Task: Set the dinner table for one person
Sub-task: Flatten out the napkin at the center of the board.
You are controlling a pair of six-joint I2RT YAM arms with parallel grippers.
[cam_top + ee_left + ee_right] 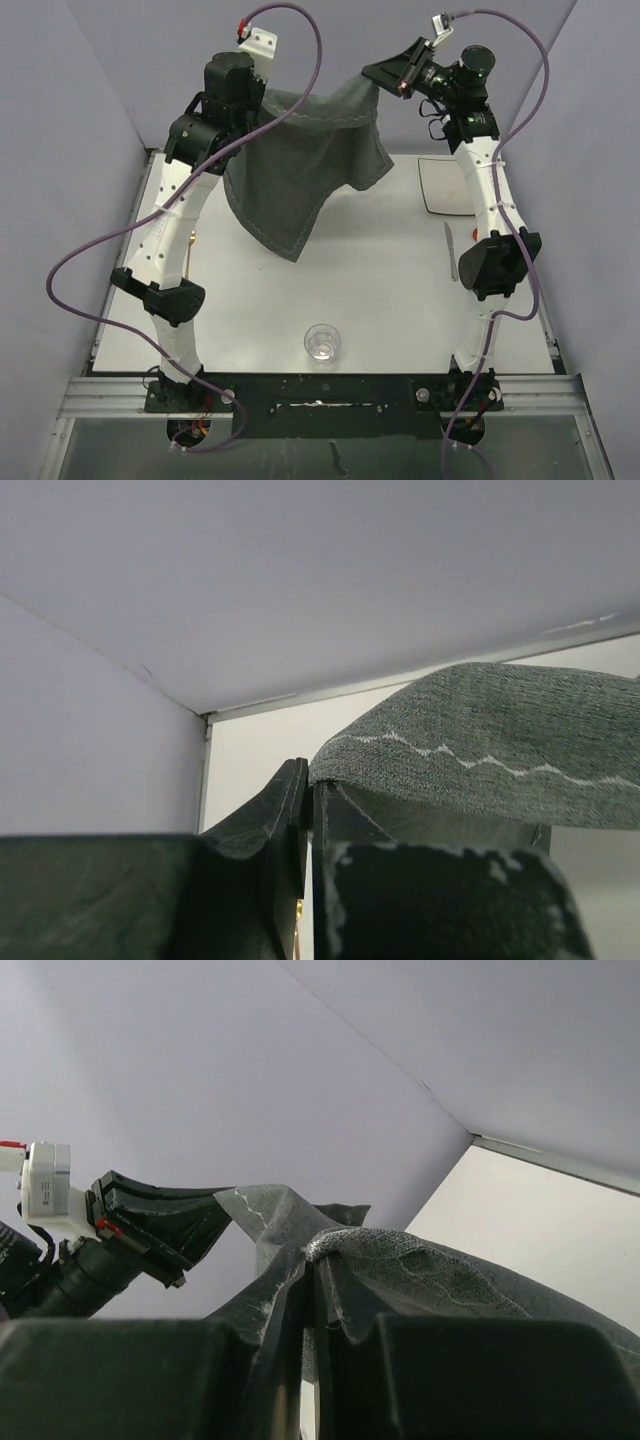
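Note:
Both arms are raised high over the far half of the dinner table (pixel 380 290) with a dark grey cloth placemat (pixel 300 170) stretched between them. My left gripper (pixel 265 97) is shut on the cloth's left top corner. My right gripper (pixel 380 82) is shut on the right top corner. The cloth sags between them and its lower corner hangs down toward the tabletop. In the left wrist view the jaws (pixel 310 785) pinch the cloth's edge (pixel 480 740). In the right wrist view the gripper (pixel 314 1265) clamps a bunched corner (pixel 400 1270), and the left gripper (pixel 170 1225) shows beyond.
A small white square plate (pixel 445 185) lies at the far right of the table, with a knife (pixel 450 250) just in front of it. A clear glass (pixel 322 342) stands near the front edge. A thin gold utensil (pixel 190 240) lies under the left arm. Grey walls enclose three sides.

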